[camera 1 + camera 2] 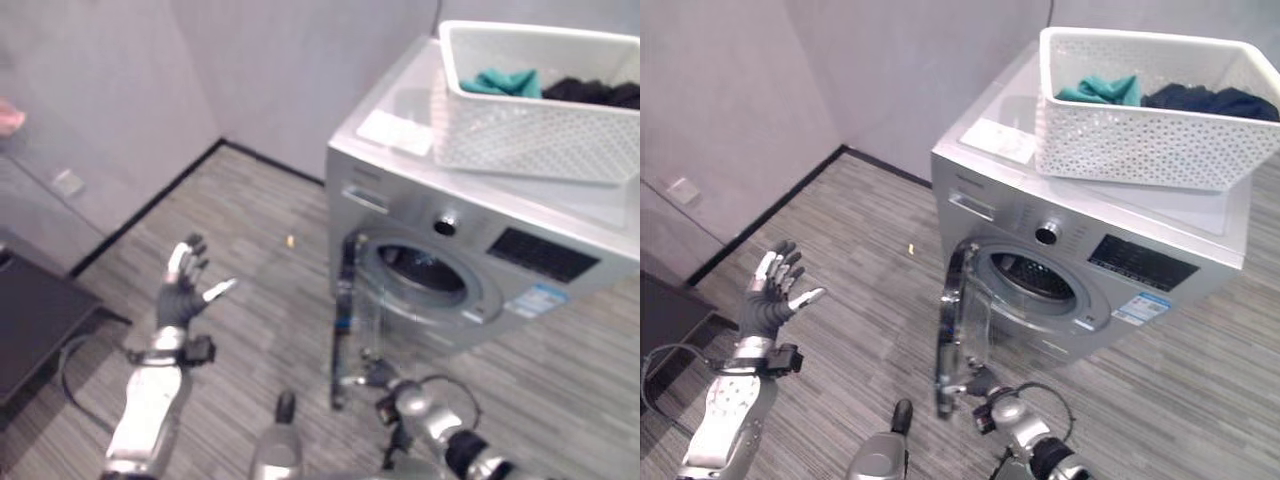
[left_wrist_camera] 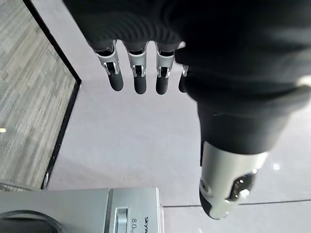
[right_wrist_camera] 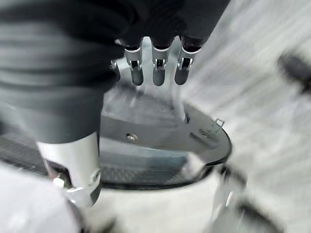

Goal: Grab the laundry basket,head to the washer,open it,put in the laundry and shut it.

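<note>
right eye view: washer (image 1: 1080, 270) door (image 1: 958, 320) open, basket (image 1: 1140, 110) on top; right hand (image 3: 155, 68) fingers straight at door, left hand (image 1: 770, 295) spread.

A white perforated laundry basket (image 1: 1140, 140) sits on top of the silver washer (image 1: 1080, 250) at about 1 o'clock, holding the laundry (image 1: 1160, 95) (a teal piece beside dark ones). The washer's round glass door (image 1: 958, 320) hangs wide open — drum mouth exposed.

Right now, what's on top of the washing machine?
A white laundry basket sits on the washer, holding teal clothes and dark clothes. Anything beneath those clothes is covered.
</note>
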